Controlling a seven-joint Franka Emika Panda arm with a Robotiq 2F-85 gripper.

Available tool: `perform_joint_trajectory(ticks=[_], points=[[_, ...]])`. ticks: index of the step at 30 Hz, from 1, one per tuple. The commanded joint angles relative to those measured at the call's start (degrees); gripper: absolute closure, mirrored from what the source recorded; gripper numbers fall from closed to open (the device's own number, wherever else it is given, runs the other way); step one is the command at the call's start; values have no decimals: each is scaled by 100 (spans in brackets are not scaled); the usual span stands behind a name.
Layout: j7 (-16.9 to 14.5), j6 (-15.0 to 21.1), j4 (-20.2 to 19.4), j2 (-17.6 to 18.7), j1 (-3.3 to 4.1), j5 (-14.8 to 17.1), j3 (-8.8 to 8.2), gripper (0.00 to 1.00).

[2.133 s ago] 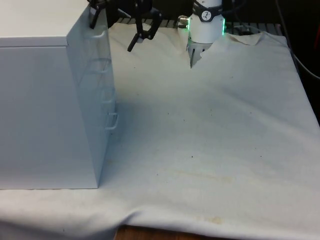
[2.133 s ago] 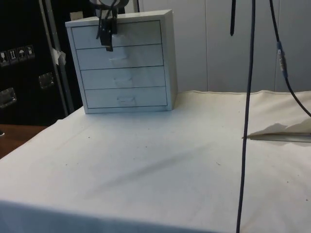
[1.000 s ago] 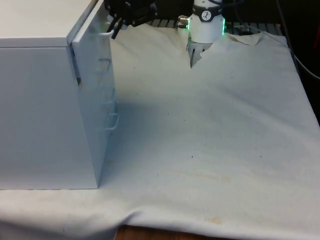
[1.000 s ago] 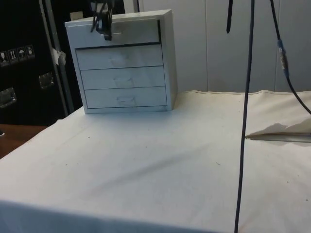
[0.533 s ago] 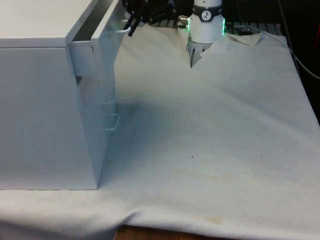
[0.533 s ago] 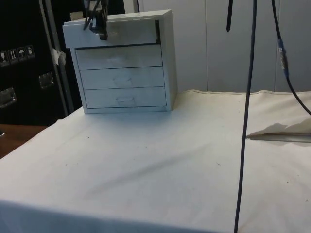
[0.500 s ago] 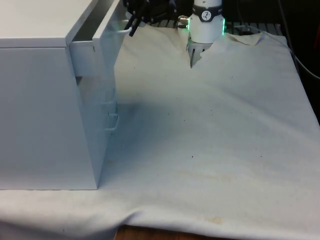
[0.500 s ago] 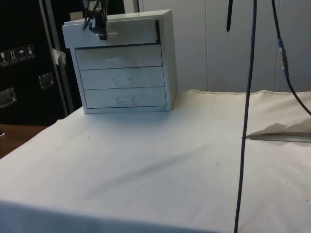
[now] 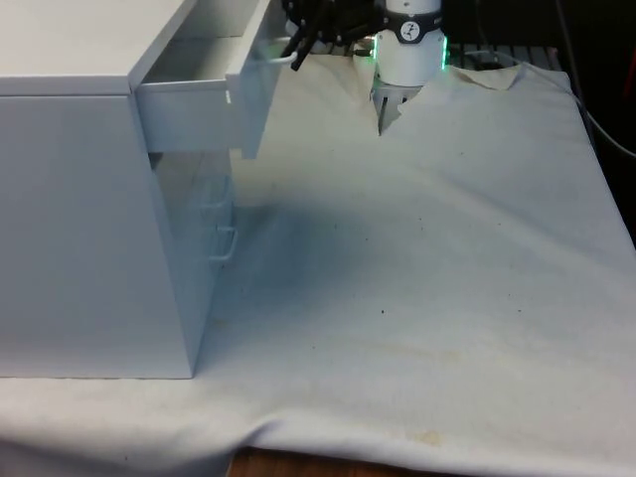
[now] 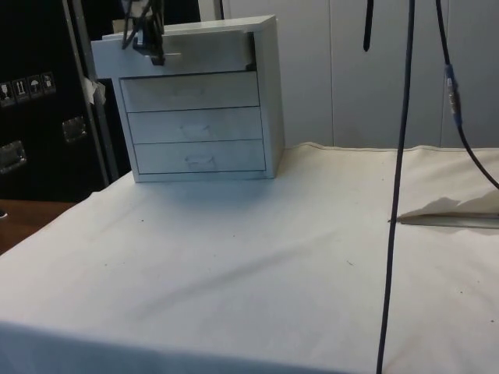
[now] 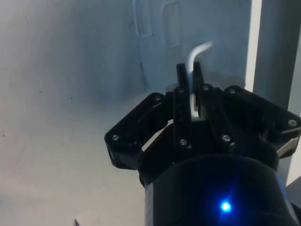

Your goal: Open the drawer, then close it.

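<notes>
**Top drawer partly out, more opening still to come**

I have the gripper (image 9: 298, 45) clamped on the top drawer's handle (image 11: 196, 52); on my wrist view the two fingers (image 11: 182, 89) sit nearly together with the thin white bar pinched between them. Over the last couple of seconds the top drawer (image 9: 214, 99) has gone from flush to jutting clearly out of the white chest (image 10: 195, 101), toward the front view's right. The three drawers below stay shut. I judge the opening not yet done; next I draw it further out, keeping the pull straight so it doesn't bind
</notes>
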Motion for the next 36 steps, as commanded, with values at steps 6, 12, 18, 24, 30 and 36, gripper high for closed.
perform_joint_trajectory(ticks=[6,12,18,24,30,36], points=[[189,-264,160,-23,160,-155,0,100],[350,-453,275,-11,212,-218,92,100],[493,-596,361,-6,229,-292,195,100],[670,-699,407,0,195,-395,361,100],[888,-957,590,97,229,-607,550,100],[1003,-1146,722,201,218,-710,682,100]])
